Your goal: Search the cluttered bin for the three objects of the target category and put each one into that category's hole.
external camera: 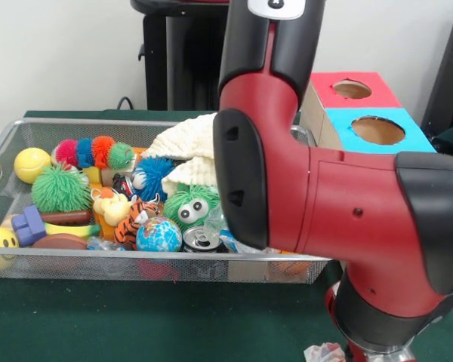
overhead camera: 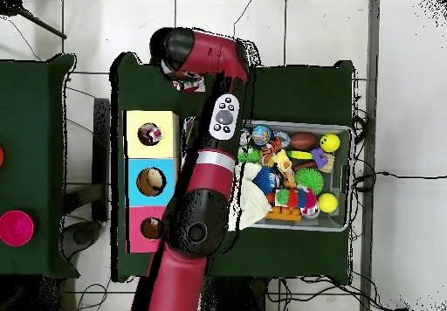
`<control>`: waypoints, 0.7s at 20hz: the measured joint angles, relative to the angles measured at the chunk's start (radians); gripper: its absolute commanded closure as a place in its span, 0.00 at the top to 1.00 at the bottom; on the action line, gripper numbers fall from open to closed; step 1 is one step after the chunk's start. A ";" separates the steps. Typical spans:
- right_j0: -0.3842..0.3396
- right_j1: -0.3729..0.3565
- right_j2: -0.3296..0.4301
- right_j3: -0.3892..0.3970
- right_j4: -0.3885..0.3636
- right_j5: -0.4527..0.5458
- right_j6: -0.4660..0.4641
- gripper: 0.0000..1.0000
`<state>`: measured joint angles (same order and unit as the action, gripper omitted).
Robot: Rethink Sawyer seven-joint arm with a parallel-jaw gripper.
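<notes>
Across the front view my arm (external camera: 317,204) fills the frame; at the bottom edge a crumpled white-red thing (external camera: 325,352) sits by my wrist, grip state unreadable. Wire bin (external camera: 30,260) holds the clutter.

Overhead: gripper (overhead camera: 186,82) beyond the yellow box (overhead camera: 153,115), outside the bin; can't tell its opening.

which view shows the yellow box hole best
The overhead view: the yellow box faces straight up, its hole open with something small inside. The front view shows only the pink box and blue box; the yellow one is hidden behind my arm.
</notes>
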<state>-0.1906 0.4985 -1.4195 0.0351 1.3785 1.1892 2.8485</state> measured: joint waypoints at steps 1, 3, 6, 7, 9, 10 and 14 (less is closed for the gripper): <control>0.006 -0.003 0.005 0.006 -0.009 0.000 0.000 0.00; 0.028 -0.013 0.030 0.034 -0.043 0.000 0.000 0.00; 0.127 -0.076 0.136 0.167 -0.172 0.002 0.000 0.00; 0.165 -0.106 0.173 0.221 -0.215 0.004 0.000 0.00; 0.218 -0.157 0.224 0.300 -0.273 0.004 0.000 0.00; 0.240 -0.181 0.245 0.334 -0.296 0.005 0.000 0.00; 0.329 -0.300 0.328 0.479 -0.383 0.004 0.000 0.00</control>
<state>0.1381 0.1983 -1.0912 0.5145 0.9950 1.1931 2.8483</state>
